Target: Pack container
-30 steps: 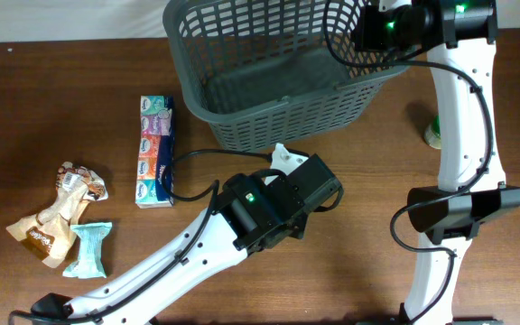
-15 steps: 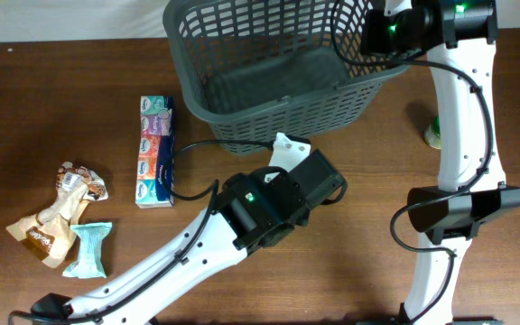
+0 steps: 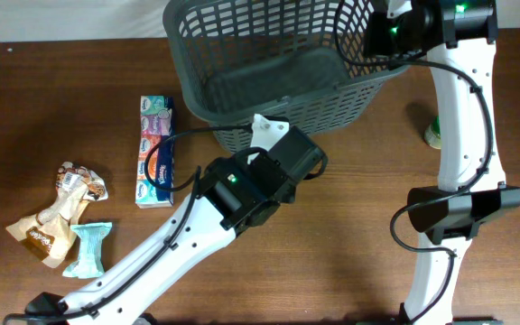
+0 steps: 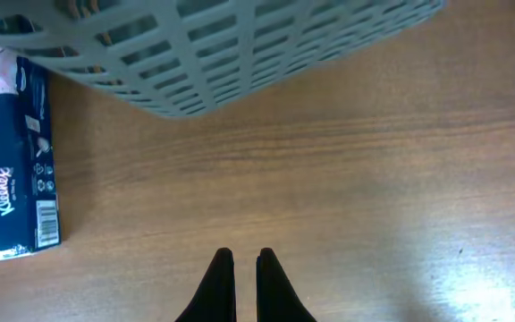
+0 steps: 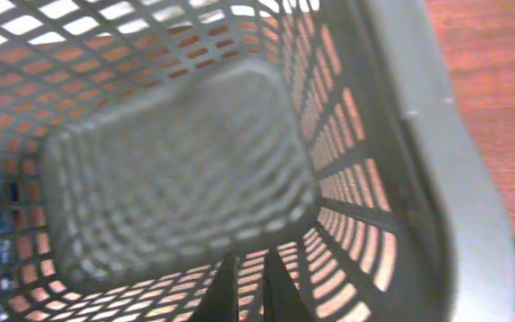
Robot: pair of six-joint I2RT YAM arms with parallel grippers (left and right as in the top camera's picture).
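The container point(image 3: 269, 108), a large dark grey lattice basket, sits tilted at the back middle of the table. My right gripper point(image 3: 375, 34) is at its right rim. In the right wrist view the fingers point(image 5: 247, 264) are shut and empty above the basket's inside, not holding it. My left gripper point(image 3: 273, 149) is just in front of the basket. In the left wrist view its fingers point(image 4: 243, 259) are shut and empty above bare wood, with the basket's side point(image 4: 240, 54) ahead.
A Kleenex tissue multipack point(image 3: 155, 151) lies left of the basket and also shows in the left wrist view point(image 4: 21, 161). Crumpled snack wrappers point(image 3: 57, 212) and a teal packet point(image 3: 88, 248) lie at the far left. A green-lidded jar point(image 3: 434, 134) stands right of the basket.
My left arm has moved left and toward the basket's front wall. The basket and right arm have hardly moved.
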